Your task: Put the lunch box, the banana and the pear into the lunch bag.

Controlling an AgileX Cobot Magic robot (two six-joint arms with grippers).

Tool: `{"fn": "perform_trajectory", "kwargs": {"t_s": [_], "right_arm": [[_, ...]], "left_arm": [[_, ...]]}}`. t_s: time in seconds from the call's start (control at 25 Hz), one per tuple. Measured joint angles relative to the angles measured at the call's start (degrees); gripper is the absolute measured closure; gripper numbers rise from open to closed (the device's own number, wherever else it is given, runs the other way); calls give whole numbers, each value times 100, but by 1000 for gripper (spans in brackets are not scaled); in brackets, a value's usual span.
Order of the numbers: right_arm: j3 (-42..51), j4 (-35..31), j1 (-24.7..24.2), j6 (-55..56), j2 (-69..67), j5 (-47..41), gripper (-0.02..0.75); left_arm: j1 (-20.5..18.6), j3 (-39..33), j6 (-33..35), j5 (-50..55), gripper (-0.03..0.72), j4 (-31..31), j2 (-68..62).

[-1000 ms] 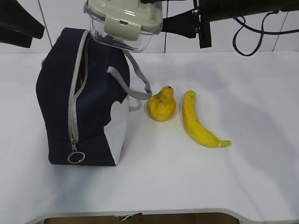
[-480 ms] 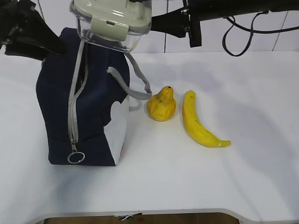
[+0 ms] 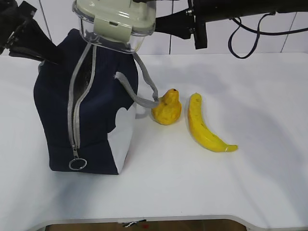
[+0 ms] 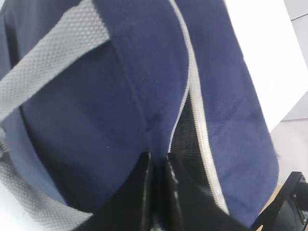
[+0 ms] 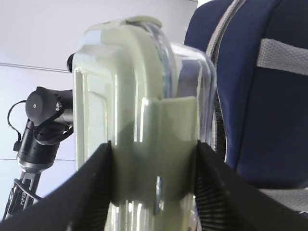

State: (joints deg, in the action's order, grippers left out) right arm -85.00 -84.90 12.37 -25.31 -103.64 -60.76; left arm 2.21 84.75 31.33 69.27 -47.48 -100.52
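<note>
The right hand clamps the lunch box above the lunch bag; the left hand pinches the bag's edge. Widen the opening, then lower the box straight below.

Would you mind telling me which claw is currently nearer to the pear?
The right. The right claw holds the lunch box above the lunch bag, up and left of the pear. The left claw pinches the bag's fabric at its far side.

lunch box above upright lunch bag | pear beside banana
</note>
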Motion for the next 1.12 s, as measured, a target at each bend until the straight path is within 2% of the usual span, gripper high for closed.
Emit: {"fn": "perform_trajectory", "kwargs": {"t_s": [0.28, 0.72, 1.12], "right_arm": [[0, 0, 0, -193, -10, 383, 351], [16, -222, 99, -754, -132, 526, 351], [16, 140, 125, -796, -836, 605, 351]], "left_arm": [[0, 37, 22, 12, 678, -186, 81], [0, 390, 34, 31, 678, -495, 229], [0, 390, 34, 31, 678, -659, 300]]}}
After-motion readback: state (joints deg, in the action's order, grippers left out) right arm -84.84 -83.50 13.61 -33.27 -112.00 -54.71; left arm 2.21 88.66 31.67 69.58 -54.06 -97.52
